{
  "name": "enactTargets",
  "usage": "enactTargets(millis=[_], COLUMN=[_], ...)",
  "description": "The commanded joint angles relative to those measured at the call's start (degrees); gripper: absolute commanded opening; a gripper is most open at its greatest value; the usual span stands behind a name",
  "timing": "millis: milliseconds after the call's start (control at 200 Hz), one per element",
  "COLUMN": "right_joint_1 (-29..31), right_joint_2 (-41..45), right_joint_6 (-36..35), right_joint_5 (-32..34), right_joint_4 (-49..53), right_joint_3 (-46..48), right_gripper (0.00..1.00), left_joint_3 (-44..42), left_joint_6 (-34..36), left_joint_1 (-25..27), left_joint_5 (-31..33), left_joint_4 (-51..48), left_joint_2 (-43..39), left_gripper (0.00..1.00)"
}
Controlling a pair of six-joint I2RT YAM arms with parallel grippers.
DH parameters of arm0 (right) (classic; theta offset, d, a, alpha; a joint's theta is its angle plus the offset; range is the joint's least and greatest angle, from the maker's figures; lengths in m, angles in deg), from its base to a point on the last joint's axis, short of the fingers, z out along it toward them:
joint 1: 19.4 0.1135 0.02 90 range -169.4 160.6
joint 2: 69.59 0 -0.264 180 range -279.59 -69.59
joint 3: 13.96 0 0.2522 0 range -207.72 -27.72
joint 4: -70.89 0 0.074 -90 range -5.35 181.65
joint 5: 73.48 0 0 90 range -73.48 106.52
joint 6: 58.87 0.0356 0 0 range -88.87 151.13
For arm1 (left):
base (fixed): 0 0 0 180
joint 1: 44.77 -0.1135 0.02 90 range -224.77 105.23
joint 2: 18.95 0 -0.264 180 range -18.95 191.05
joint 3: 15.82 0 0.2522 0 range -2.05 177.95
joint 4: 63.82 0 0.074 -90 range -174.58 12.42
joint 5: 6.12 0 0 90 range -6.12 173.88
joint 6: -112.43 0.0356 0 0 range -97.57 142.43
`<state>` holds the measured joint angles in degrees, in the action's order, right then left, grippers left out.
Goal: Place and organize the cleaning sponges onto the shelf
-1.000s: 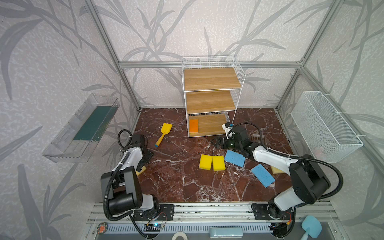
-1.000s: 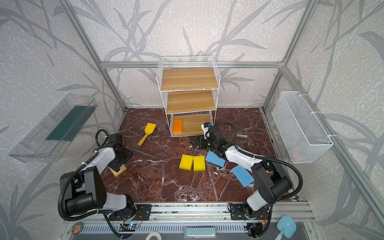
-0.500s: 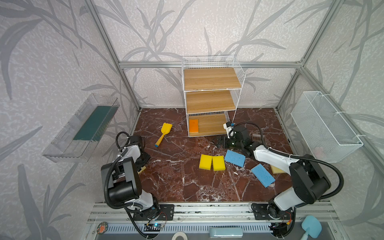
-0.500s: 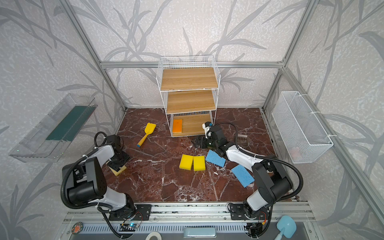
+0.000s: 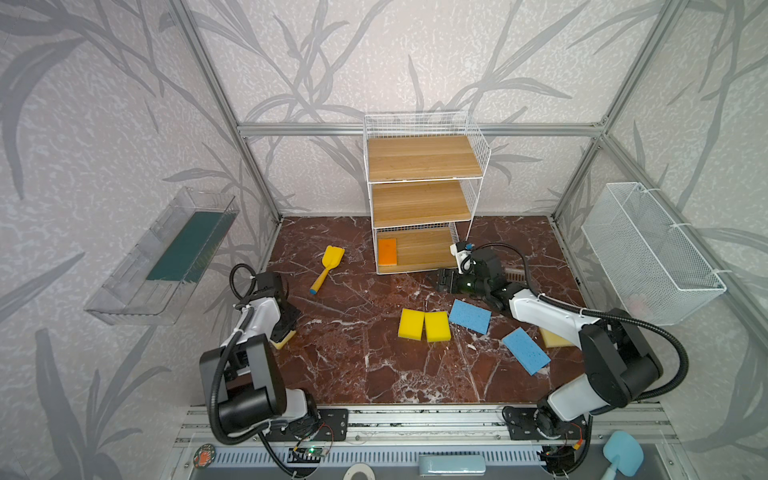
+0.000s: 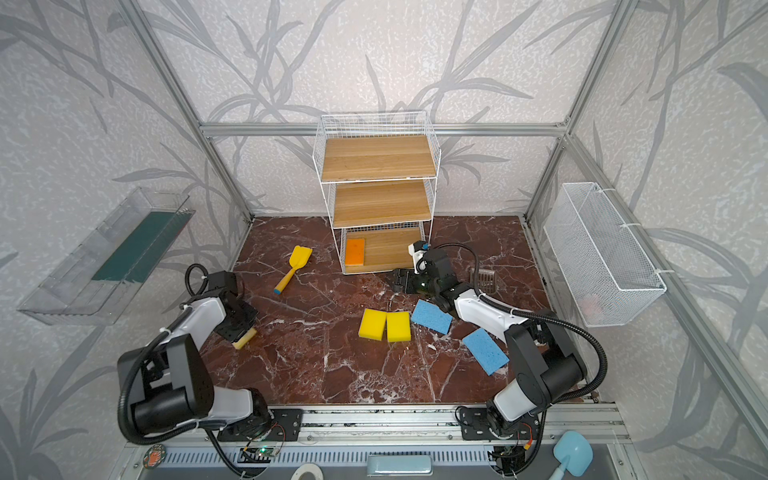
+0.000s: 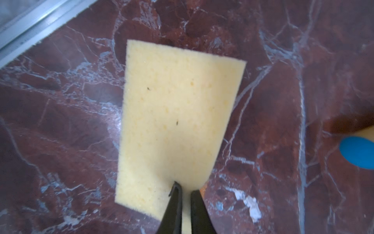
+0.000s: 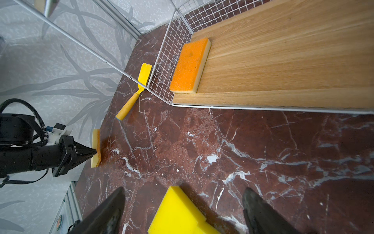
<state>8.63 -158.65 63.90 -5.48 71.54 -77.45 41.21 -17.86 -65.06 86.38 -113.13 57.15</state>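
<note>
Jaws of the left gripper point(image 7: 185, 188) pinch narrow on one end of the beige-faced sponge point(image 7: 176, 113), near the left edge of the marble surface point(image 5: 353, 374). I read the right gripper point(image 8: 184, 190) as wide and empty, low by the front right corner of the shelf point(image 5: 419, 203). One orange sponge point(image 5: 387, 251) lies at the left end of its bottom board; yellow sponges point(image 5: 411, 324) and blue sponges point(image 5: 469, 316) lie mid-surface.

- Left arm point(image 5: 255, 318): white shells, black joints; black ribbed cable loops at its 11 o'clock.
- Right arm point(image 5: 544, 318): same colours; black hose arcs at 3 o'clock.
- Right gripper point(image 8: 185, 189): black tapered fingers point(image 8: 107, 210).
</note>
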Motion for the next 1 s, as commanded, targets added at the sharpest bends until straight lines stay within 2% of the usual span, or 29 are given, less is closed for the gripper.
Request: enactTargets(millis=[0,195,315,355,510,640,800,880,995], right_joint_1=[-0.01,-0.05,-0.19,-0.55,-3.48,-5.28,-7.08,-8.04,-9.65], right_joint_2=[0.72,2.37,3.37,3.45,4.39,7.1,10.28,12.11,15.16], right_joint_6=[2.25,2.98,3.32,5.81,10.55,9.32,8.07,6.99,5.69], right_joint_5=[-2.82,-3.21,-4.37,-5.2,-9.32,-8.56,-8.17,-7.89,-7.08], right_joint_4=[-2.88,-3.24,-4.22,-5.35,-11.15,-9.49,-7.07,-4.72,-1.22], right_joint_3=[0.87,2.33,3.79,4.6,9.2,11.76,14.17,14.66,15.67], right_gripper=[0.89,0.89,0.89,0.89,0.9,0.9,0.9,0.9,0.9], left_joint_3=[-1.45,-1.57,-1.95,-2.16,-3.44,0.58,3.01,6.32,9.34], left_joint_6=[0.51,2.62,0.25,-0.82,-4.71,-5.37,-9.22,-9.1,-12.14], left_joint_1=[0.25,1.51,8.34,10.59,19.25,32.44,45.24,49.74,52.55], left_joint_5=[-2.24,-5.69,-9.88,-11.5,-21.24,-20.26,-21.65,-23.51,-29.13], left_joint_4=[-3.28,-8.54,-8.07,-7.55,0.56,4.32,19.81,26.23,38.09], left_joint_2=[-6.59,-16.0,-19.48,-20.1,-21.67,-17.28,-6.99,-0.28,7.59], left_gripper=[0.0,0.0,0.0,0.0,0.0,0.0,0.0,0.0,0.0])
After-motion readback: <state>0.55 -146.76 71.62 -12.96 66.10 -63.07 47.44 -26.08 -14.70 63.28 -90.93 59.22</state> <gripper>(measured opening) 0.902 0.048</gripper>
